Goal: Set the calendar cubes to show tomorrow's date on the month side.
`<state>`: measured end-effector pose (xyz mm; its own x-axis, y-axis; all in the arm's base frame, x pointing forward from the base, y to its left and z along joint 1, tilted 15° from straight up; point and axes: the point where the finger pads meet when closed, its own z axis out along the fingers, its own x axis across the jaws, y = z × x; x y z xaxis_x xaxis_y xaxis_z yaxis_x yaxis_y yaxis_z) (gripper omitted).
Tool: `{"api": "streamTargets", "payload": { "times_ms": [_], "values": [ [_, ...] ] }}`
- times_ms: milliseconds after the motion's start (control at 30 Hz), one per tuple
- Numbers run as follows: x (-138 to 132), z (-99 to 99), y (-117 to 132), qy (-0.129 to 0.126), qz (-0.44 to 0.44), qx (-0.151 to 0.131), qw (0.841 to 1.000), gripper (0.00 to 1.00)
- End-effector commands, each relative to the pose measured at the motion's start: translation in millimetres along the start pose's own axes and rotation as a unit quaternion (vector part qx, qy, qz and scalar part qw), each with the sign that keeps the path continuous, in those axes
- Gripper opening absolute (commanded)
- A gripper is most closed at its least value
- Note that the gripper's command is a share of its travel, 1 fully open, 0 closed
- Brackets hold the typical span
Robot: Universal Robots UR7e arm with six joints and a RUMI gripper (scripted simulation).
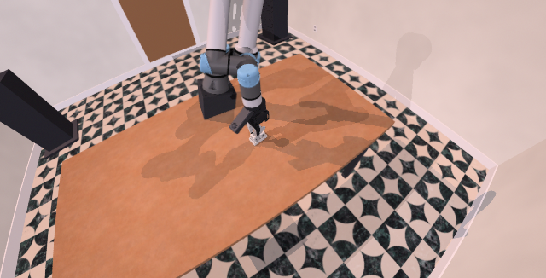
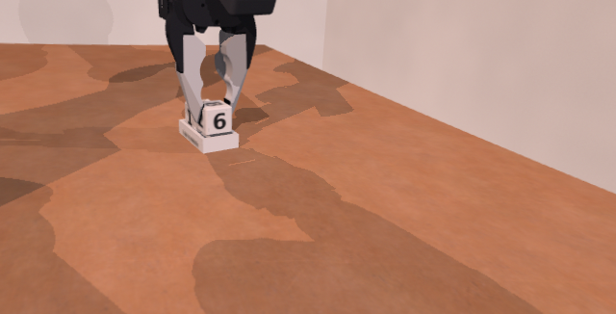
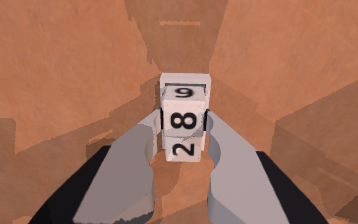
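Room, type unclear — patterned tile floor [image 1: 397,184], brown door [image 1: 151,14], wall outlet [image 1: 315,28], two dark tower-like units [image 1: 275,11] — plain pale walls.

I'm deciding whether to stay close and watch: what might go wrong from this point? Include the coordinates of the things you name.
The jaws [image 1: 258,127] [image 2: 214,107] are shut on the cube showing 6 [image 2: 218,120] [image 3: 184,119], right beside the cube with a 2 on top [image 3: 183,149], so lifting might drag that neighbour. The held cube could also catch the tray's rim [image 2: 220,143] [image 3: 185,77] and settle tilted.
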<state>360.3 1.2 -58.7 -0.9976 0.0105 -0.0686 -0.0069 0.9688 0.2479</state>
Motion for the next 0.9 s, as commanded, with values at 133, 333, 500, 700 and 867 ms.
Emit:
{"api": "streamTargets", "payload": {
  "times_ms": [133, 333, 500, 700, 867],
  "values": [
    [1.8, 5.9, 1.6, 0.001, 0.0, -0.001, 1.0, 0.11],
    [1.4, 7.9, 1.4, 0.001, 0.0, -0.001, 1.0, 0.11],
    [1.2, 8.5, 1.2, 0.001, 0.0, -0.001, 1.0, 0.11],
    [0.7, 8.1, 0.9, 0.0, 0.0, -0.001, 1.0, 0.11],
    [0.6, 8.0, 0.9, 0.0, 0.0, -0.001, 1.0, 0.11]
  ]
}}
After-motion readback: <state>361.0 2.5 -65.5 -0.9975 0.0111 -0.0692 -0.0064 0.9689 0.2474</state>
